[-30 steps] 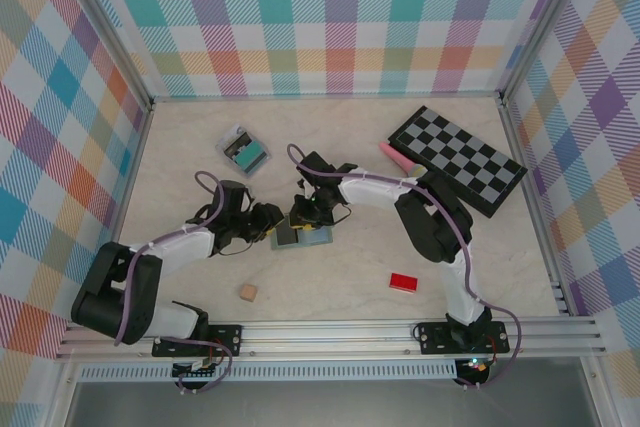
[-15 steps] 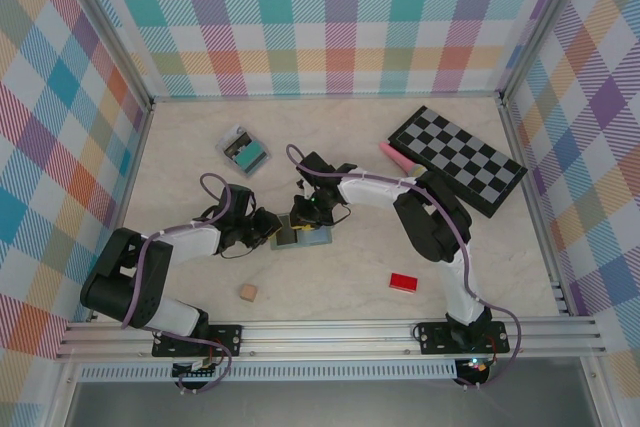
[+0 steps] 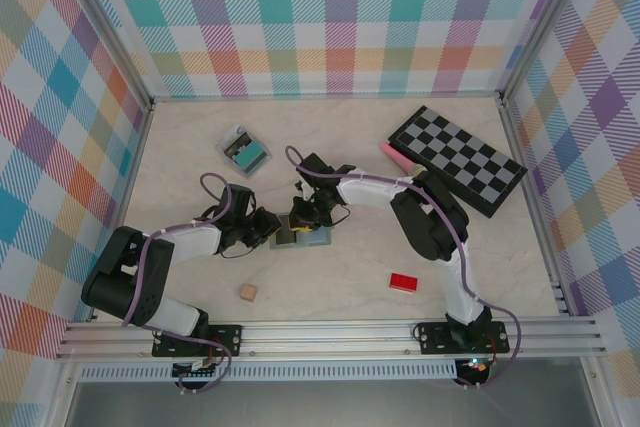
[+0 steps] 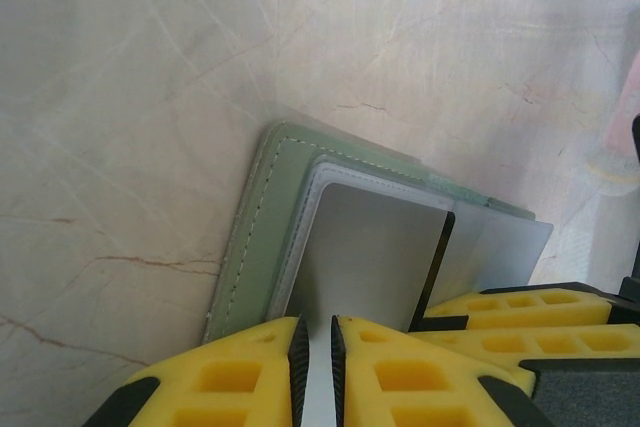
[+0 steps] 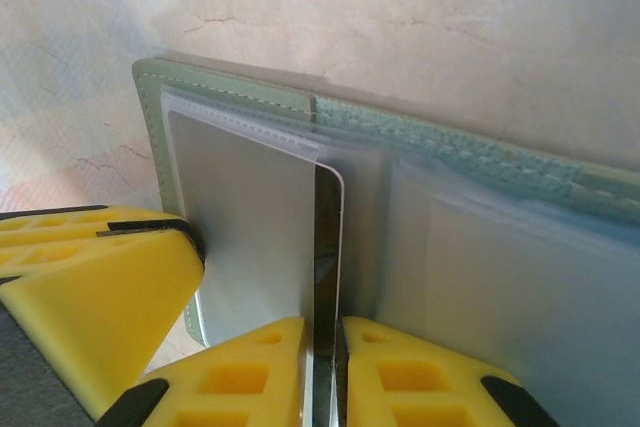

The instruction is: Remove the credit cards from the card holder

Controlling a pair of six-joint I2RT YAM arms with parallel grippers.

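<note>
The card holder (image 4: 250, 237) lies open near the middle of the pale, marble-like surface (image 3: 200, 117), between the two arms. It is a small wallet of soft pale green material, like leather, with rounded corners and a neat line of light stitching along its border. Inside there are clear plastic sleeves, a little glossy and cloudy, with thin white edges. From one sleeve stands the dark grey card (image 5: 328, 237), thin and stiff with a rounded corner; I see its flat face through the sleeve, and its bare edge as a dark narrow strip. The right end effector (image 5: 325, 332) is closing on this edge, but the card doesn't yet sit tight between its two jaws. The left end effector (image 4: 320, 332) is also nearly closed, but it pinches nothing yet. The fingers (image 4: 230, 377) of both are bright yellow blocks, matte, with rectangular hollows in them, and the two pairs come very close to each other over the holder. Farther away lie a checkered board (image 3: 457, 159), black and grey, a small red block (image 3: 403, 282) and a little wooden cube (image 3: 247, 293).
</note>
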